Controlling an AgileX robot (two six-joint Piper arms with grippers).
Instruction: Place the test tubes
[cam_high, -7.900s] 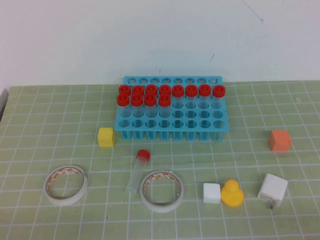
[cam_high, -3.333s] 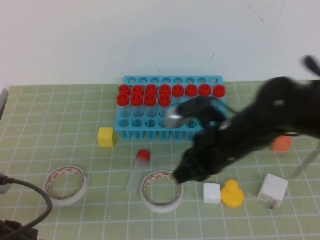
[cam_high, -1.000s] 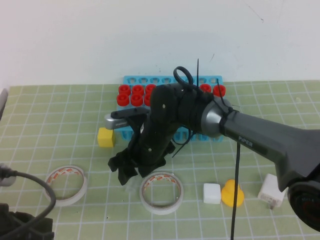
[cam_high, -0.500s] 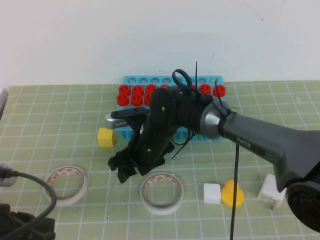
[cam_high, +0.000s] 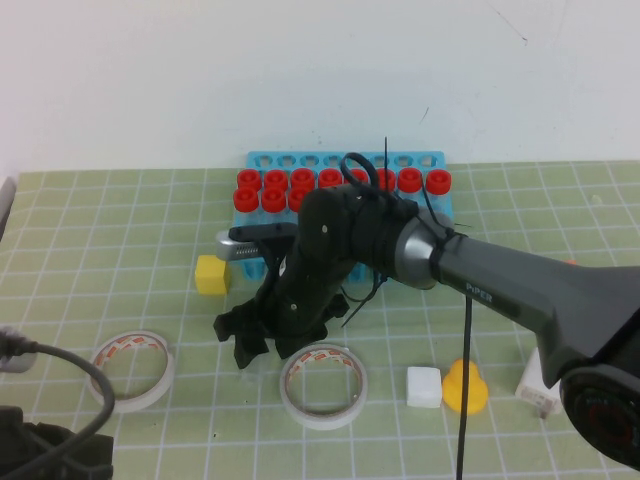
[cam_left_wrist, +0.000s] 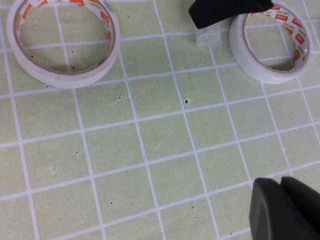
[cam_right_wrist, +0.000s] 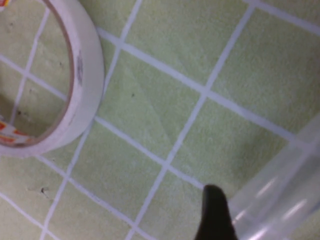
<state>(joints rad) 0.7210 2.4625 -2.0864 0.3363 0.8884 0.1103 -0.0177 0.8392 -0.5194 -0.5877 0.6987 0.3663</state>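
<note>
A clear test tube (cam_right_wrist: 280, 195) lies flat on the green grid mat between two tape rolls; its closed end (cam_left_wrist: 206, 37) shows in the left wrist view. My right gripper (cam_high: 258, 342) is down over it, open, hiding it in the high view. One black finger (cam_right_wrist: 215, 216) stands beside the tube wall. The blue rack (cam_high: 340, 160) at the back holds several red-capped tubes (cam_high: 410, 180). My left gripper (cam_left_wrist: 281, 195) is shut and empty, hovering over the mat near the front left; its arm (cam_high: 50, 450) fills the lower left corner.
Tape rolls lie left (cam_high: 130, 370) and right (cam_high: 323, 383) of the tube. A yellow cube (cam_high: 212, 273) sits by the rack's left end. A white cube (cam_high: 423, 386), yellow duck (cam_high: 463, 385) and white adapter (cam_high: 535, 385) lie at the front right.
The right arm swung in from the right to the lying tube; over the last second its gripper edged slightly left over it. The left arm has stayed still.
</note>
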